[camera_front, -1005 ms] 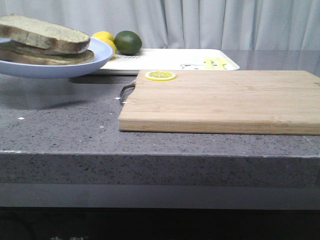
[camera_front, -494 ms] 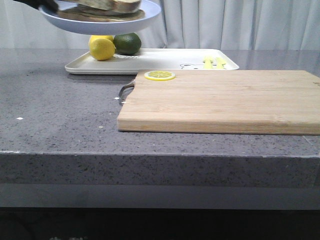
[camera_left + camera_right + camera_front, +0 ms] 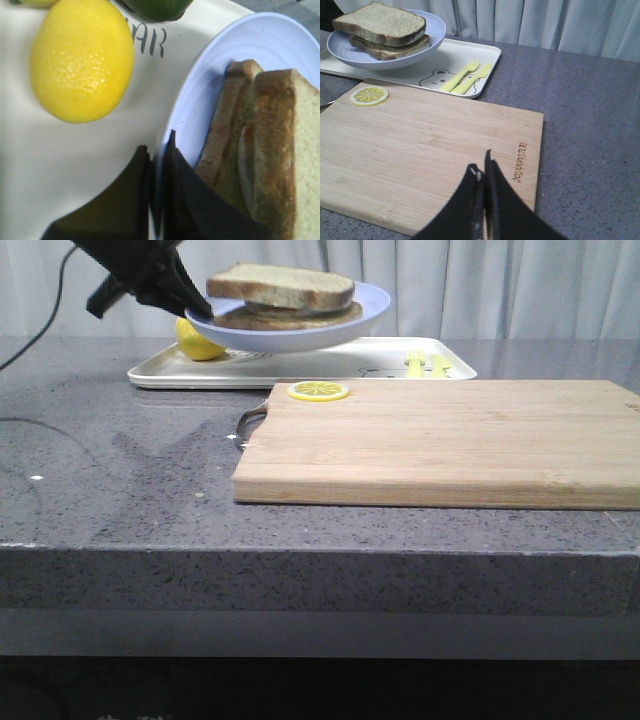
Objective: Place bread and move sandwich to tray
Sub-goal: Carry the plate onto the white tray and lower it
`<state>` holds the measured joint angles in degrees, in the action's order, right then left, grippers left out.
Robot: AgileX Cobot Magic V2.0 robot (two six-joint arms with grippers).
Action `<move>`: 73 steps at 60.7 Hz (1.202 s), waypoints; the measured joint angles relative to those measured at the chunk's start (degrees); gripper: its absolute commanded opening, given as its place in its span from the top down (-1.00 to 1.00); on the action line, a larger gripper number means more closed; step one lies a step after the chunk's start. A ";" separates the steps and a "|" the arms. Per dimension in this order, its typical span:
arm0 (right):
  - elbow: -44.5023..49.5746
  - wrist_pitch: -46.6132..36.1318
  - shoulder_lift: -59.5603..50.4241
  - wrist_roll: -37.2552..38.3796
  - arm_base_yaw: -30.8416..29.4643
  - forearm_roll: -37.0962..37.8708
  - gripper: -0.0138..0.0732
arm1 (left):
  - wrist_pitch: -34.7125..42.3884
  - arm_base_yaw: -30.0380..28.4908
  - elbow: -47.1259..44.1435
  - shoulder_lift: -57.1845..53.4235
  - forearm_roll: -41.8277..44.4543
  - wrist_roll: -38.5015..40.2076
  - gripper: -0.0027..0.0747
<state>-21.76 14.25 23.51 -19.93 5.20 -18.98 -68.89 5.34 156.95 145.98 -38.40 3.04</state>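
My left gripper is shut on the left rim of the pale blue plate and holds it low over the left part of the white tray. I cannot tell whether the plate touches the tray. The sandwich lies on the plate, with the thick bread as its top slice. In the left wrist view the fingers pinch the plate's rim beside the bread. My right gripper is shut and empty above the wooden cutting board.
A lemon lies on the tray's left end; the left wrist view shows it with a lime. A yellow fork and knife lie on the tray's right part. A lemon slice sits on the cutting board.
The plate with the sandwich has moved right and come down from high at the left to low over the tray. It now hides the lime in the front view.
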 measured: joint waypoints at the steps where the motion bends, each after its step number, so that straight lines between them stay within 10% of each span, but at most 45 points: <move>1: 0.00 0.00 0.00 0.00 0.00 0.00 0.93 | 0.13 -0.02 0.00 0.19 0.00 -0.40 0.97; 60: 0.00 0.00 0.00 0.00 0.00 -0.13 0.93 | 10.44 1.19 0.65 5.75 -3.92 -14.35 0.96; 73: 0.00 0.00 0.00 0.00 0.00 -0.13 0.93 | 12.17 1.32 0.65 5.75 -3.44 -15.11 0.54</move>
<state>-21.76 14.25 23.51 -19.93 5.20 -19.11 -56.71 6.66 157.60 151.73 -41.84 -12.07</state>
